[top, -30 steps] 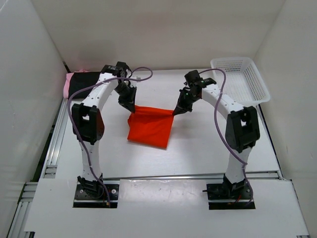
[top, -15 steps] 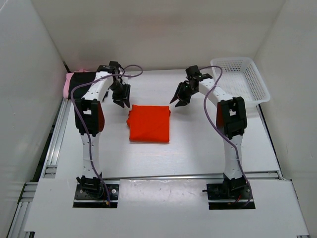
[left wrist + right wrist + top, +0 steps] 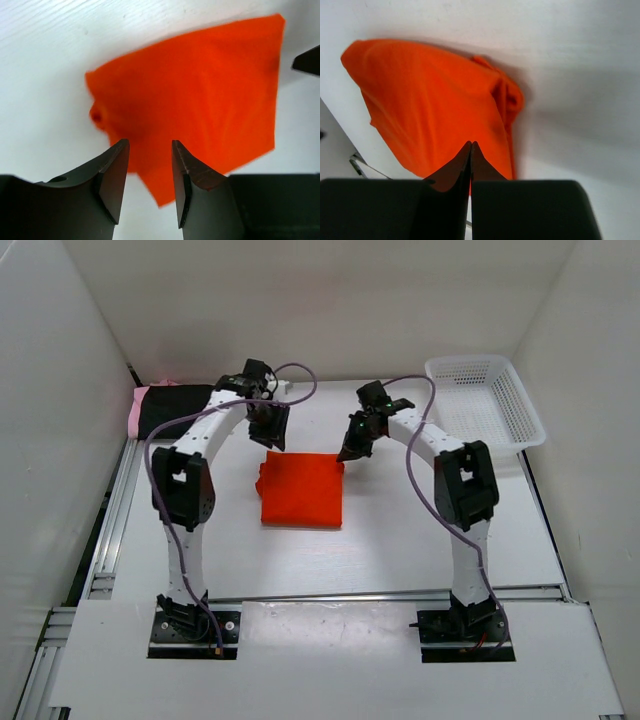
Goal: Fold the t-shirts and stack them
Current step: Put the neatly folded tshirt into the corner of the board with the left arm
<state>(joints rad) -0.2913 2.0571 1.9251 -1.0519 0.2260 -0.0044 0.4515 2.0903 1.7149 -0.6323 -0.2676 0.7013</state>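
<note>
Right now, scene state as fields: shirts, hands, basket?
orange shirt: folded bright orange-red fabric t-shirt, flat at centre
left hand: open, by its far-left corner
right hand: shut, at its far-right corner, nothing visibly gripped
other shirts: black fabric t-shirt and light pink fabric t-shirt, far left
basket: white plastic mesh basket, far right
</note>
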